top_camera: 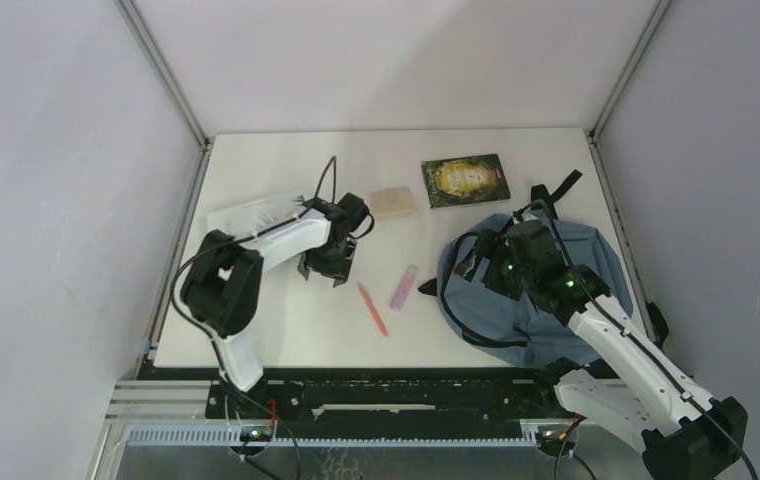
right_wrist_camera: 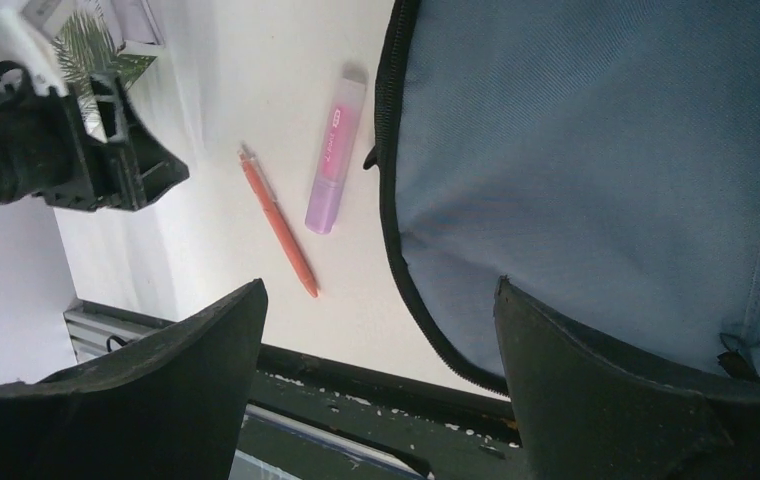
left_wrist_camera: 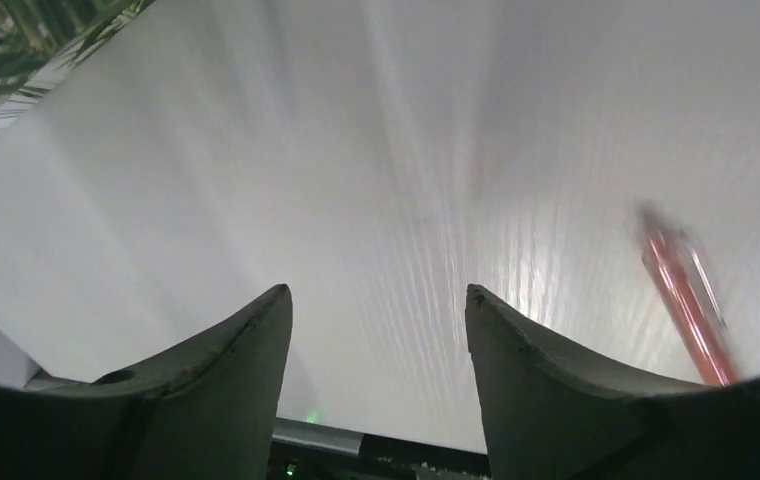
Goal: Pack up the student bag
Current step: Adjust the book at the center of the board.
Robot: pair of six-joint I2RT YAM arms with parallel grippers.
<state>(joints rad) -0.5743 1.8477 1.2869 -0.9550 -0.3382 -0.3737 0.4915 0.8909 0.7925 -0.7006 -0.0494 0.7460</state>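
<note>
backpack point(top_camera: 546, 315), dusty blue with black zipper trim and black straps, lies flat toward 4 o'clock on the white table point(top_camera: 286, 165), its black top loop pointing to 12 o'clock. in the right wrist view its blue cloth point(right_wrist_camera: 596, 150) fills the side toward 3 o'clock, the zipper edge running down beside bare table.

right gripper point(top_camera: 496, 262) hangs over the backpack's 10 o'clock edge; in its own view point(right_wrist_camera: 378, 300) the jaws stand wide apart with nothing between them.

just off the backpack at 9 o'clock lies a pink highlighter point(top_camera: 404, 288) point(right_wrist_camera: 334, 150), close to the zipper but apart from it. an orange pen point(top_camera: 372, 308) point(right_wrist_camera: 278, 222) lies at 8 o'clock from the highlighter, near it and not touching.

a green book point(top_camera: 465, 180) lies at 11 o'clock from the backpack, and a tan block point(top_camera: 393, 203) sits at 9 o'clock from the book.

left gripper point(top_camera: 328, 262) hangs at 9 o'clock from the highlighter, jaws apart and holding nothing point(left_wrist_camera: 376, 300), with the pen point(left_wrist_camera: 684, 300) blurred at 3 o'clock in its view. a white sheet point(top_camera: 246, 215) shows under that arm.
</note>
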